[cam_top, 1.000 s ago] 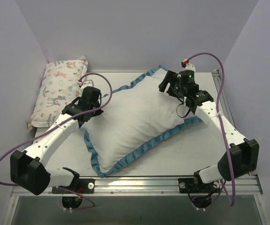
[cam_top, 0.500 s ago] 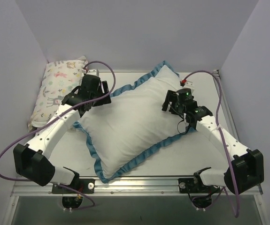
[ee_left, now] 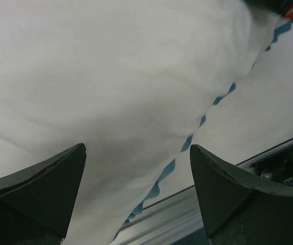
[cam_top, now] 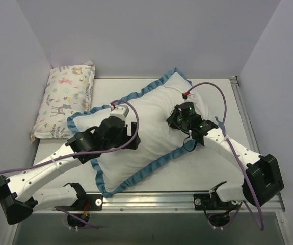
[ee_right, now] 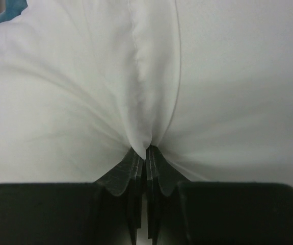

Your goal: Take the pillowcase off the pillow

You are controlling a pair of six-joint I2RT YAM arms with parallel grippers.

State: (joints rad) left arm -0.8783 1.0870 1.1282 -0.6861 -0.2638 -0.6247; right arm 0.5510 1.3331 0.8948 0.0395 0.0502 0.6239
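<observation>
Top view: the pillowcase [cam_top: 151, 109] lies diagonally across the centre of the table [cam_top: 207, 171], white reverse side up. Its far corner points to the upper middle of the frame and its near corner to the lower left. Blue ruffled trim [cam_top: 142, 172] runs round its edges. It looks plump and full; the pillow inside is not seen directly.

Left gripper [cam_top: 134, 139]: sits over the lower left part of the pillowcase, well in from the left edge. In the wrist view the left gripper [ee_left: 137, 153] has its fingers spread wide. White cloth fills the gap beneath them and nothing is clasped. Trim shows at centre right of that frame.

Right gripper [cam_top: 175, 120]: on the right half of the pillowcase, well in from its right edge. In the wrist view the right gripper [ee_right: 146, 152] has its fingers pressed together on a pinch of white fabric. Creases fan out from the pinch toward the top of the frame.

A patterned cushion [cam_top: 67, 99] lies at upper left, apart from the pillowcase and from both grippers.
</observation>
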